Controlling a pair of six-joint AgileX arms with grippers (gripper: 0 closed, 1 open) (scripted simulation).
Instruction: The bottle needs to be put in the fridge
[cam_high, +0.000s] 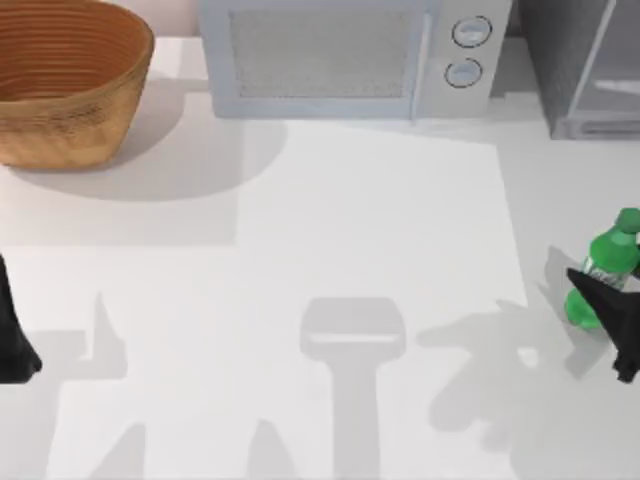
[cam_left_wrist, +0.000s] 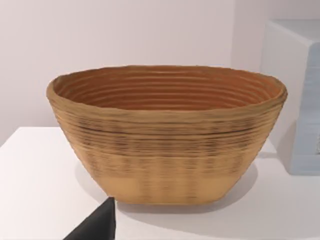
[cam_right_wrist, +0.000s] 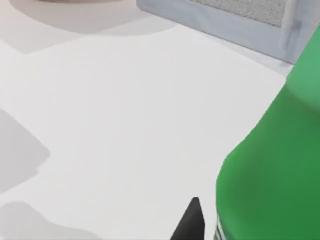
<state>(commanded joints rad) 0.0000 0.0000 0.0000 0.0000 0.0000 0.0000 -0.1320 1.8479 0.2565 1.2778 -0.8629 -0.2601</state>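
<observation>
At the right edge of our top view, our right gripper (cam_high: 610, 305) covers the bottle's (cam_high: 605, 262) lower side, so we cannot tell its finger gap. The fridge (cam_high: 585, 70) is cropped at upper right, the basket (cam_high: 70, 85) at upper left.

Bottle (cam_high: 606, 266) label lettering perhaps illegible

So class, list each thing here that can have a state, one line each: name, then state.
bottle: capped, on the table at right, not yet in the fridge
fridge: open
microwave: door shut
basket: upright
right pincer: at the bottle
left pincer: parked at left edge
</observation>
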